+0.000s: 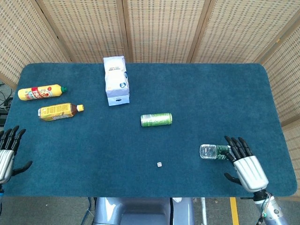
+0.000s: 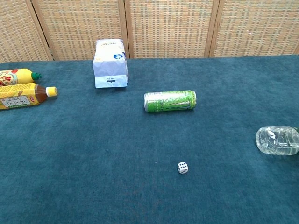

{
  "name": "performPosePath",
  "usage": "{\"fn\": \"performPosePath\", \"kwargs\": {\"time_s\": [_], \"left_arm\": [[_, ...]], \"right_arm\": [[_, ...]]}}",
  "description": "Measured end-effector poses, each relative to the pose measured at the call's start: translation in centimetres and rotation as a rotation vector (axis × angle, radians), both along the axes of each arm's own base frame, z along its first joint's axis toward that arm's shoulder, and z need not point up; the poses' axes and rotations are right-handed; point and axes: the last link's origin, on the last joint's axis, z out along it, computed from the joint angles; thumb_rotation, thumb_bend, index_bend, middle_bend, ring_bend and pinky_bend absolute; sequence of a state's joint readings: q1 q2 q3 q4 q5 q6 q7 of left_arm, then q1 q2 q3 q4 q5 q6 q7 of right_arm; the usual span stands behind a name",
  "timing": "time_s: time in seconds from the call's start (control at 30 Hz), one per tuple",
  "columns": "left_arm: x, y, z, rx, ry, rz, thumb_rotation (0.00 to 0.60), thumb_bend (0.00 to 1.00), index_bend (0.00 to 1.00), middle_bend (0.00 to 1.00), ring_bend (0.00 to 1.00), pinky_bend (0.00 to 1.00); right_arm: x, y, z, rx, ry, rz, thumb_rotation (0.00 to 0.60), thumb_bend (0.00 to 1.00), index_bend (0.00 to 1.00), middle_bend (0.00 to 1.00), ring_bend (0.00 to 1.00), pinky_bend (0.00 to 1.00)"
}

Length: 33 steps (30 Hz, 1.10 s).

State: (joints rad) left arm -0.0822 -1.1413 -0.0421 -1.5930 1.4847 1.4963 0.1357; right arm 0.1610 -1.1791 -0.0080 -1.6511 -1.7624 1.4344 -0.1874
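Clear plastic water bottle (image 1: 214, 152) lies on side on blue felt table (image 1: 197, 93), near right front edge, long axis left-right. Right hand (image 1: 247, 165) over cap end, fingers spread, grasping nothing. Left hand (image 1: 6, 154) released, well apart at left edge.

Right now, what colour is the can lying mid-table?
Light green can with darker green markings; the chest view shows it best.

i see a table (image 1: 197, 89) covered in dark teal carpet-like cloth, its corners rounded. behind it stand woven rattan screen panels (image 1: 164, 28) in light wooden frames. below the near edge, grey floor with a yellow stripe (image 1: 233, 212).
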Motion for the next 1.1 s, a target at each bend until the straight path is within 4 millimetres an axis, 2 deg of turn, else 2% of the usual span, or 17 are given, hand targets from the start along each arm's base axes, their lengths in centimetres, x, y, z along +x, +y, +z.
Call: {"fn": "performPosePath", "kwargs": {"time_s": [0.27, 0.6, 0.77, 1.1], "left_arm": [[-0.1, -0.1, 0.0, -0.002, 0.000, 0.000, 0.600, 0.20, 0.00, 0.00, 0.00, 0.00], [0.2, 0.0, -0.4, -0.014, 0.006, -0.013, 0.600, 0.20, 0.00, 0.00, 0.00, 0.00], [0.1, 0.0, -0.5, -0.017, 0.008, -0.011, 0.600, 0.20, 0.00, 0.00, 0.00, 0.00], [0.0, 0.0, -0.6, -0.020, 0.008, -0.011, 0.600, 0.20, 0.00, 0.00, 0.00, 0.00]], "right_arm": [[2.4, 0.7, -3.5, 0.123, 0.036, 0.085, 0.600, 0.18, 0.41, 0.00, 0.00, 0.00], [5.9, 1.1, -7.6, 0.229, 0.058, 0.158, 0.600, 0.19, 0.44, 0.00, 0.00, 0.00], [7.6, 0.5, -9.2, 0.259, 0.059, 0.178, 0.600, 0.19, 0.44, 0.00, 0.00, 0.00], [9.7, -1.0, -11.2, 0.278, 0.050, 0.188, 0.600, 0.20, 0.44, 0.00, 0.00, 0.00]]}}
